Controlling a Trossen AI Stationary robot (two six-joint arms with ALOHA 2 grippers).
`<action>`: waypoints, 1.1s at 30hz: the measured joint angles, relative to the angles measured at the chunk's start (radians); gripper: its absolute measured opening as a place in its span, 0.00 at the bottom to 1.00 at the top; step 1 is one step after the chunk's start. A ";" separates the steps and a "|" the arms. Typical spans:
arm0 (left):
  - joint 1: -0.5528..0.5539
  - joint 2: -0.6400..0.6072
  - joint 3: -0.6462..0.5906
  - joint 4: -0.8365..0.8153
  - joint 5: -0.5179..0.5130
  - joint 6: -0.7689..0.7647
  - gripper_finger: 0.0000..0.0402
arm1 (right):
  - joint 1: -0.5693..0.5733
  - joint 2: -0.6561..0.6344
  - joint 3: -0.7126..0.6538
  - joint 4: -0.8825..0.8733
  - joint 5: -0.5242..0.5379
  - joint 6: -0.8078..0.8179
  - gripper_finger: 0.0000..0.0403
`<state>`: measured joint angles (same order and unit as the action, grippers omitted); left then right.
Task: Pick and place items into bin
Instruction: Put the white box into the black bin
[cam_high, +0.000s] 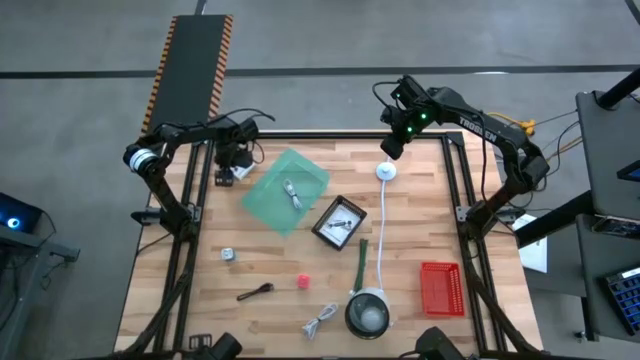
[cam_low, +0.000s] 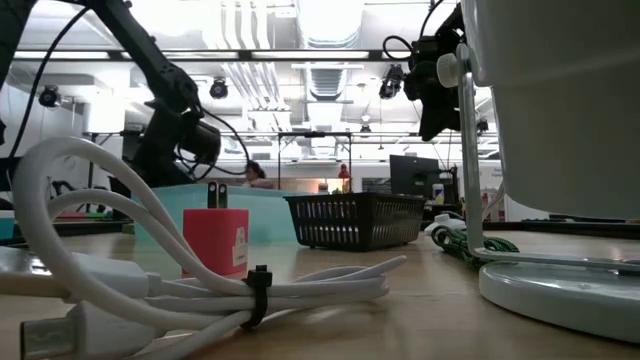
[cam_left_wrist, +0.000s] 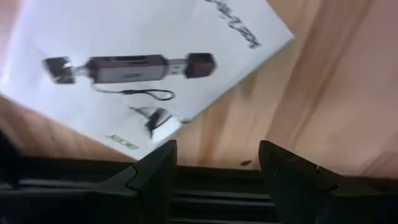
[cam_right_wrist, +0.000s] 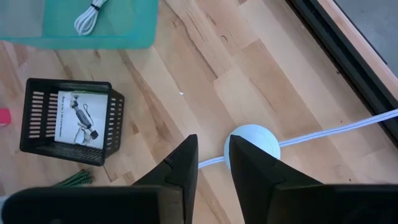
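At the near edge of the table lie a coiled cable (cam_high: 320, 322) and the grey lamp (cam_high: 367, 313), with a brown utensil (cam_high: 255, 292) and a pink charger (cam_high: 302, 282) just behind. In the middle, a black basket (cam_high: 339, 222) holds a card, and the green bin (cam_high: 286, 190) holds another cable. At the far left corner the left gripper (cam_high: 232, 160) hangs with parted, empty fingers over a white printed card (cam_left_wrist: 143, 56). The right gripper (cam_right_wrist: 211, 163) hovers above the white puck (cam_high: 386, 171), slightly open, holding nothing.
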<state>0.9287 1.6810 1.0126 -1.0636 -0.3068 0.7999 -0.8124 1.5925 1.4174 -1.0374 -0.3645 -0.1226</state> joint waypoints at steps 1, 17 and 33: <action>0.000 0.000 -0.006 0.001 0.001 0.019 0.52 | 0.000 0.000 0.000 0.000 0.000 0.000 0.20; -0.001 -0.002 -0.044 0.059 0.014 0.020 0.52 | 0.000 0.000 0.000 -0.002 -0.001 0.019 0.19; -0.002 -0.052 -0.068 0.199 0.048 0.026 0.52 | 0.000 0.000 0.000 0.000 -0.001 0.018 0.17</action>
<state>0.9271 1.6291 0.9447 -0.8648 -0.2588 0.8261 -0.8124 1.5929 1.4174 -1.0374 -0.3653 -0.1043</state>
